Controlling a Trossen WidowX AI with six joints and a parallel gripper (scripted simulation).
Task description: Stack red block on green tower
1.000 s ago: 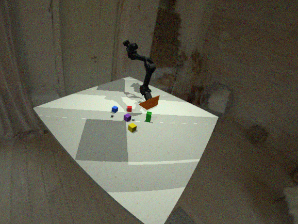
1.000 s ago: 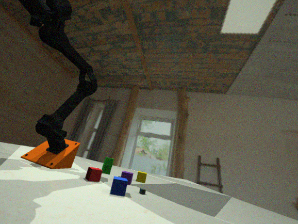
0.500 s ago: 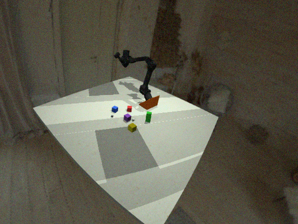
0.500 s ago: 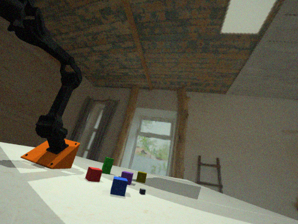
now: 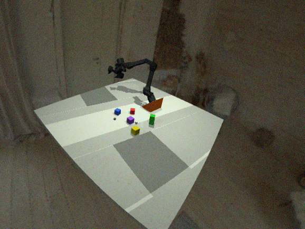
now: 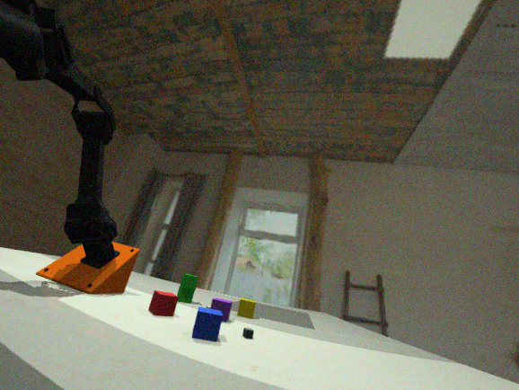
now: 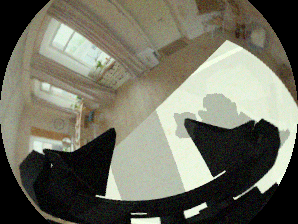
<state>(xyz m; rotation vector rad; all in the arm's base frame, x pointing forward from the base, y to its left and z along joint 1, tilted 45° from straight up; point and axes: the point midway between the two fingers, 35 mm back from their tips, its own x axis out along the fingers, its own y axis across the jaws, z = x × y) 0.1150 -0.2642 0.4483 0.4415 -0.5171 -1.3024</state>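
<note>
The red block (image 5: 132, 111) (image 6: 163, 304) sits on the table. The green tower (image 5: 152, 120) (image 6: 188, 288) stands upright, apart from the red block, with nothing on top. My gripper (image 5: 114, 73) (image 7: 150, 127) is open and empty, high above the table's far side in the top view, well away from both. The wrist view shows the table's edge and the room beyond, and neither the red block nor the tower. The fingers are outside the frame of the exterior view.
A blue block (image 5: 117, 111) (image 6: 207, 323), a purple block (image 5: 130, 120) (image 6: 222, 309) and a yellow block (image 5: 135, 130) (image 6: 247, 308) lie near the red block. A tiny black cube (image 5: 114, 118) (image 6: 248, 332) lies near the blue block. The orange base wedge (image 5: 154, 106) (image 6: 118, 274) stands behind the tower.
</note>
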